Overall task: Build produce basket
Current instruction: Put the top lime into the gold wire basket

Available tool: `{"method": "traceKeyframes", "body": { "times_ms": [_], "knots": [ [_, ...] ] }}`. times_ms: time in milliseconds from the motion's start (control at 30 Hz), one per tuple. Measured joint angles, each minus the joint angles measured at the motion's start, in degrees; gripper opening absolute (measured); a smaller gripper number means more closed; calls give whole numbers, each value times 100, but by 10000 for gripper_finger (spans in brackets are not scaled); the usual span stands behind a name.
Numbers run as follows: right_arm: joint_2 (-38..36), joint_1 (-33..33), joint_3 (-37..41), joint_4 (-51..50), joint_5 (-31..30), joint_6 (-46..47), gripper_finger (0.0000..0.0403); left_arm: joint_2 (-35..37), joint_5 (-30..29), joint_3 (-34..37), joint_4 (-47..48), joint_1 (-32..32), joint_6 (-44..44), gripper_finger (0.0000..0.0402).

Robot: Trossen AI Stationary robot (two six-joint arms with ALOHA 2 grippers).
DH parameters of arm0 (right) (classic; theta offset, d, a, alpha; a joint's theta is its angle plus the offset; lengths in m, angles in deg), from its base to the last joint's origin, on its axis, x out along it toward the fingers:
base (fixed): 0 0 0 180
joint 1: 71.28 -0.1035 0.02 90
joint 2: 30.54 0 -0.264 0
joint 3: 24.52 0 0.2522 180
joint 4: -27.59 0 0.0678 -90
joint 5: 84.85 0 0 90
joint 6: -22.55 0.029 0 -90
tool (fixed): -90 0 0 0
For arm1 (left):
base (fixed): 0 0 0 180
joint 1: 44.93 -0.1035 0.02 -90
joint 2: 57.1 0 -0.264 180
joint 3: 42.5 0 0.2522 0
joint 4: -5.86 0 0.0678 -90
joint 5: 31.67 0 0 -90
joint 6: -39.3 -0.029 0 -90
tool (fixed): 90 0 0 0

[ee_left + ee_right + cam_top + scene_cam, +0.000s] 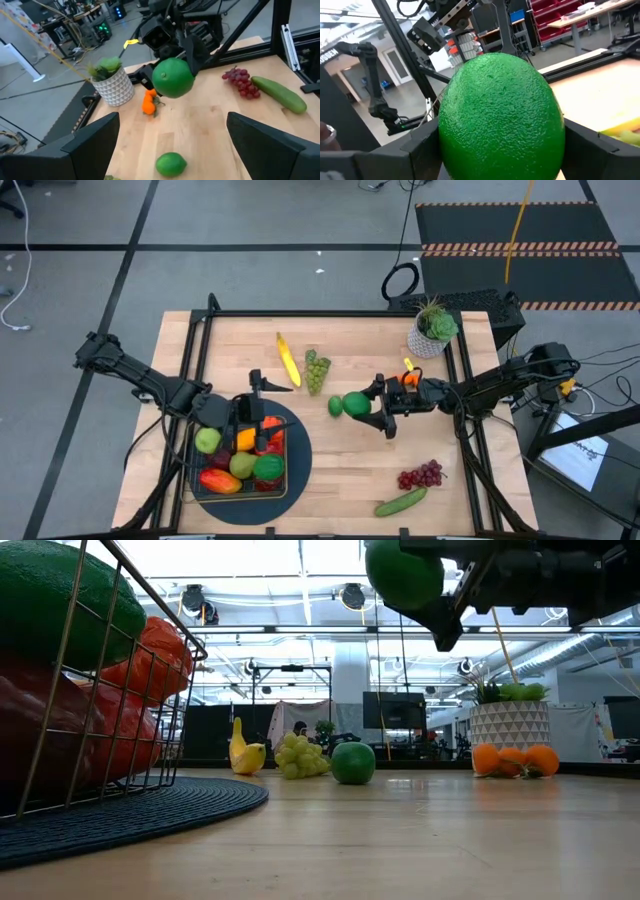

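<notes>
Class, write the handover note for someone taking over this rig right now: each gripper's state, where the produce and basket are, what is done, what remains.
Right gripper: shut on a lime, lifted above mid-table.
Left gripper: open, over the basket, holding nothing.
Done: basket, on the round mat at front left, already holds several fruits and peppers.
Left on the table: second lime, banana, green grapes, oranges near the potted plant, purple grapes, cucumber.
Next, probably: carry the held lime to the basket, then fetch the rest.

Basket [120, 690] cut off, low-view left edge
</notes>
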Motion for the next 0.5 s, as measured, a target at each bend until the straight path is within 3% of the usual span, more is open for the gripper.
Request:
{"method": "traceKeyframes", "body": {
  "times_ms": [233,500],
  "knots": [
    [0,0,-1,-60,0,6,304,0,-518,0,-284,-50,-743,369],
    [-1,0,-1,-209,2,655,304,-294,383,2,-247,-106,-620,369]
  ]
}}
